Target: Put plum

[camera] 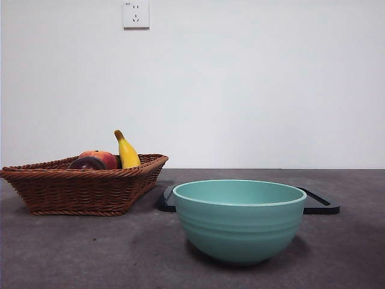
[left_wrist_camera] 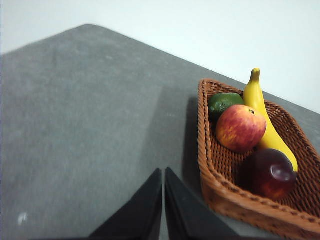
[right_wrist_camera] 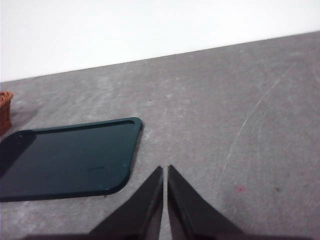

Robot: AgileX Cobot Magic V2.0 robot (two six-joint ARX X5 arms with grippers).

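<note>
Left claw (left_wrist_camera: 163, 200) jaws closed, right claw (right_wrist_camera: 165, 197) jaws closed, both empty

The plum (left_wrist_camera: 269, 174) is glossy dark maroon, nearly black. Beside it in the brown woven basket (left_wrist_camera: 240, 205) lie a red-orange, yellow-streaked fruit (left_wrist_camera: 240, 128), a yellow banana (left_wrist_camera: 262, 112) and a green fruit (left_wrist_camera: 223, 102). The bowl (camera: 240, 223) is pale teal with faint ridges, the tray (right_wrist_camera: 70, 157) dark blue-black, the worktop (left_wrist_camera: 85, 125) mottled grey.

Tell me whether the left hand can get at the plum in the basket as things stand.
Probably yes. The plum lies uncovered in the wicker basket, beside the red-orange fruit and the banana, with nothing over it. The left hand, jaws shut, sits just outside the basket's rim and would need to open first.
</note>
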